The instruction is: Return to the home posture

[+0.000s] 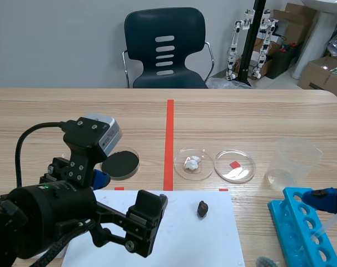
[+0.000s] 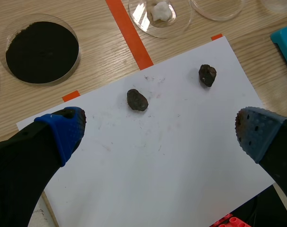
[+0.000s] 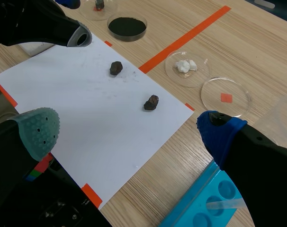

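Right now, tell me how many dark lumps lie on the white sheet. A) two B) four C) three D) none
A: the left wrist view shows one dark lump and a second dark lump, lying apart from each other on the white sheet, with no third anywhere on it.

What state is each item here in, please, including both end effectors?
Left end effector: open, empty.
Right end effector: open, empty.
Round glass dish of black powder: floor fully covered.
Round glass dish with white lumps: mostly bare.
Third clear round glass dish: empty.
Two dark brown lumps: loose on white paper sheet.
Clear plastic beaker: upright, looks empty.
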Robot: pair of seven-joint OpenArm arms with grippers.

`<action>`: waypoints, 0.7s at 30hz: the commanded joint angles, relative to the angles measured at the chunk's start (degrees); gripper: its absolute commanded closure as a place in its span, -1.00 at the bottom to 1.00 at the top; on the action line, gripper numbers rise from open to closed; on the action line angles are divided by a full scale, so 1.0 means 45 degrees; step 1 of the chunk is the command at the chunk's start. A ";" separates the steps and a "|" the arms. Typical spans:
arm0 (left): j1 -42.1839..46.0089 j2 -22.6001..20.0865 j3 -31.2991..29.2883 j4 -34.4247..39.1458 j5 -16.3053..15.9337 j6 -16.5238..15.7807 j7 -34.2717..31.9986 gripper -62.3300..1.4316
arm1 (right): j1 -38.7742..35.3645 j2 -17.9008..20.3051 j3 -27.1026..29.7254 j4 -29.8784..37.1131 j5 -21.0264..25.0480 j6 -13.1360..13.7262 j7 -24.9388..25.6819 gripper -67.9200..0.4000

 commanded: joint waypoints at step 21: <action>0.0350 -0.0180 -0.0165 0.0029 -0.0010 -0.1375 -0.1350 -1.00 | 0.0034 -0.0005 0.0034 0.0097 0.0146 -0.0005 0.0175 -0.78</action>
